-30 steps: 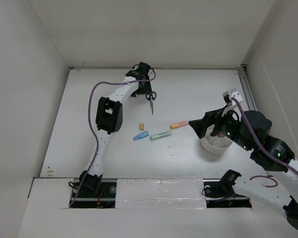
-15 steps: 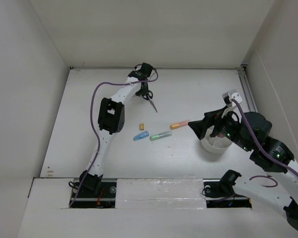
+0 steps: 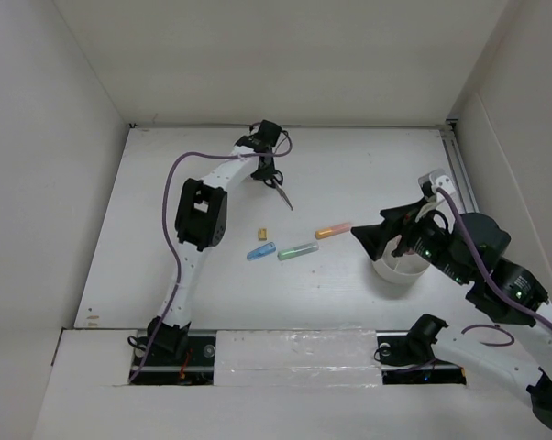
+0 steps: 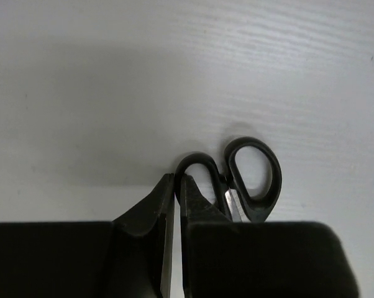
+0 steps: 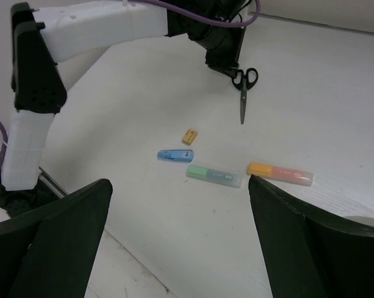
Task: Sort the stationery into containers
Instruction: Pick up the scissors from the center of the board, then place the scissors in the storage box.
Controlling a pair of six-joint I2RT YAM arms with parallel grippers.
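The black-handled scissors lie flat at the far middle of the table. My left gripper is shut on the rim of one handle ring, one finger inside the ring and one outside. An orange marker, a green marker, a blue marker and a tiny yellow block lie mid-table. My right gripper hovers open beside the white cup, holding nothing.
White walls close the table in at the left, back and right. A metal rail runs along the right edge. The left arm's purple cable loops over the table's left half.
The left jaws have shut on the scissors' handle ring. The scissors have swung so their blades point more to the right. The right arm has shifted slightly.
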